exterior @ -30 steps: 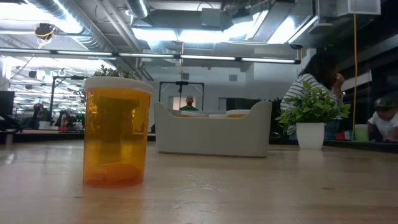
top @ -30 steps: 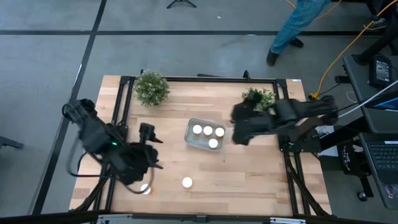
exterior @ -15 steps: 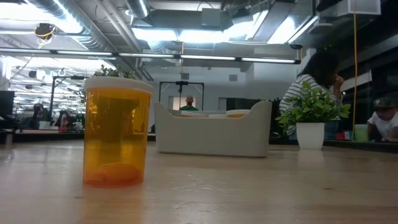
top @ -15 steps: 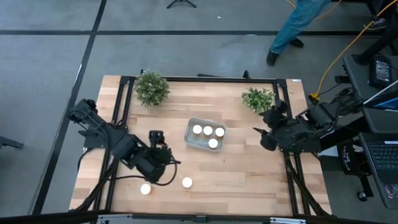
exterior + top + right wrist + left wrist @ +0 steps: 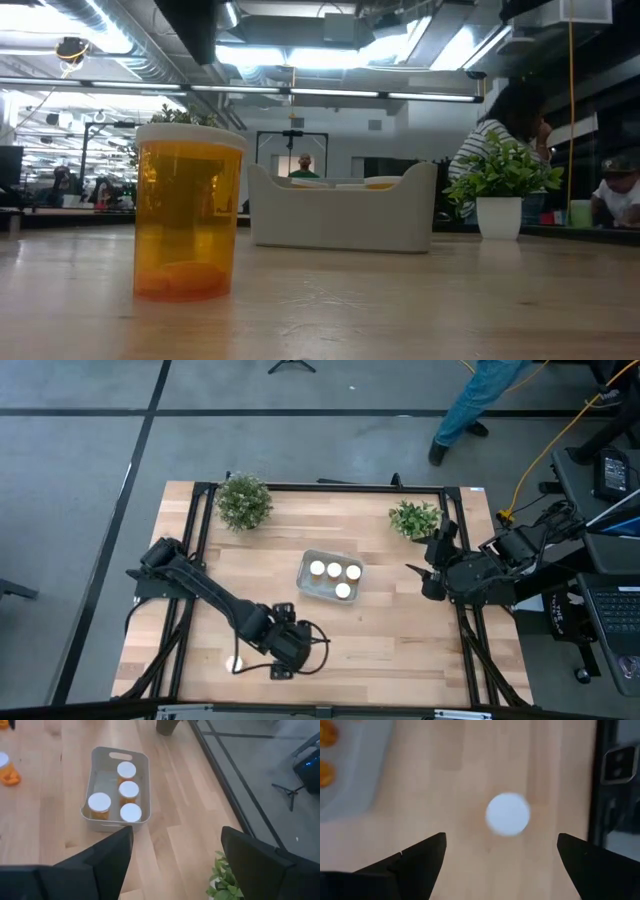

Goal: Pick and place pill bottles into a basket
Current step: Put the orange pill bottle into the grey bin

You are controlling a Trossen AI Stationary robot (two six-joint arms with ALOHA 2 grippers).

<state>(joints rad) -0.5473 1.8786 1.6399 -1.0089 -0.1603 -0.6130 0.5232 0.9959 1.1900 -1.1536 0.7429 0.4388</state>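
Observation:
The pale grey basket [image 5: 308, 586] stands mid-table with several white-capped orange pill bottles [image 5: 333, 570] upright in it; it also shows in the right wrist view [image 5: 95, 767]. My left gripper [image 5: 292, 652] is open near the table's near edge, above a loose bottle whose white cap [image 5: 507, 814] shows between the fingers; the gripper hides this bottle in the high view. Another loose bottle [image 5: 233, 663] stands to its left. The low view shows one bottle [image 5: 188, 215] upright on its base. My right gripper [image 5: 420, 582] is open and empty at the table's right.
Two green potted plants stand at the far side, one left [image 5: 243, 500] and one right [image 5: 415, 518]. The black frame rails [image 5: 462, 610] run along the table's sides. A person [image 5: 480, 400] stands on the floor beyond the far edge.
My left gripper has swung from the table's left toward the right and near edge, ending over the loose bottle near the front. My right gripper has pulled back from beside the basket toward the table's right edge, then stayed there.

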